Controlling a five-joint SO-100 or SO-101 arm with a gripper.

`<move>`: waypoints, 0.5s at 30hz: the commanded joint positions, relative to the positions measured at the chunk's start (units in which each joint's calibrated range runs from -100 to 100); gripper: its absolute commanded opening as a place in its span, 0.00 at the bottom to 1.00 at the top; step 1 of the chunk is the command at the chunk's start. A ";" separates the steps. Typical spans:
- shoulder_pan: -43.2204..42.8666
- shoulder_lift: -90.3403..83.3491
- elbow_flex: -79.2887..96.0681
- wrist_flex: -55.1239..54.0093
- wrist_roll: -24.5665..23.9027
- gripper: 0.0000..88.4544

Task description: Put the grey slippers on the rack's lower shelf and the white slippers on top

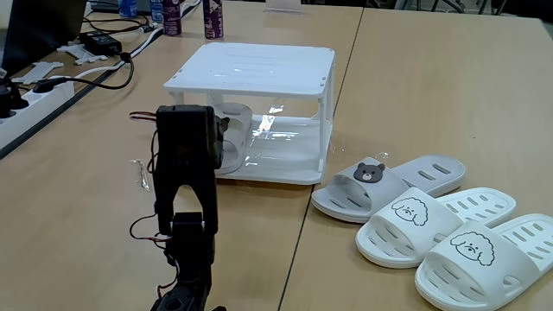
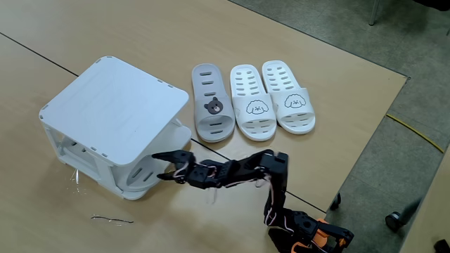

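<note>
**Pincer at the rack's lower tier, one grey slipper inside**

Rack [image 1: 251,69] stands mid-counter, top tier bare. Counter [image 1: 415,78] is pale wood with a seam running from the rack's right side toward the near edge. In a fixed view the rack [image 2: 112,105] sits well in from the counter's [image 2: 337,91] far right edge, where the floor begins; open surface lies behind and to the left of it.

Arm reaches into the rack's open front. In a fixed view the pincer [image 2: 163,166] is at the mouth of the lower shelf [image 2: 137,176], jaws parted a moderate way, one dark finger above, one below. Whether they touch anything I cannot tell. In the other fixed view the arm's black body blocks the pincer tips.

A grey slipper [image 1: 232,130] sits on the lower shelf [image 1: 285,155], left half, seen through the front opening just right of the arm. Right half of that shelf is open.

Second grey slipper [image 2: 212,102] lies on the counter just right of the rack, bear badge up, apart from the pincer. The white slippers [image 2: 273,95] lie side by side next to it, touching or nearly so, dog faces up. In the other fixed view this row [image 1: 449,229] sits at lower right, near the frame edge.

Cables and a power strip [image 1: 34,95] lie at the far left of the counter, bottles [image 1: 212,19] behind the rack.
</note>
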 commanded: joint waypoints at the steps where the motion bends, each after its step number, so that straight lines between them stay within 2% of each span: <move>1: 1.30 -16.47 11.09 -3.57 0.37 0.10; 4: 4.10 -22.70 19.56 -3.57 0.37 0.01; 9: 9.69 -26.40 32.65 -5.04 0.37 0.01; 15: 10.68 -19.75 45.82 -24.62 0.37 0.01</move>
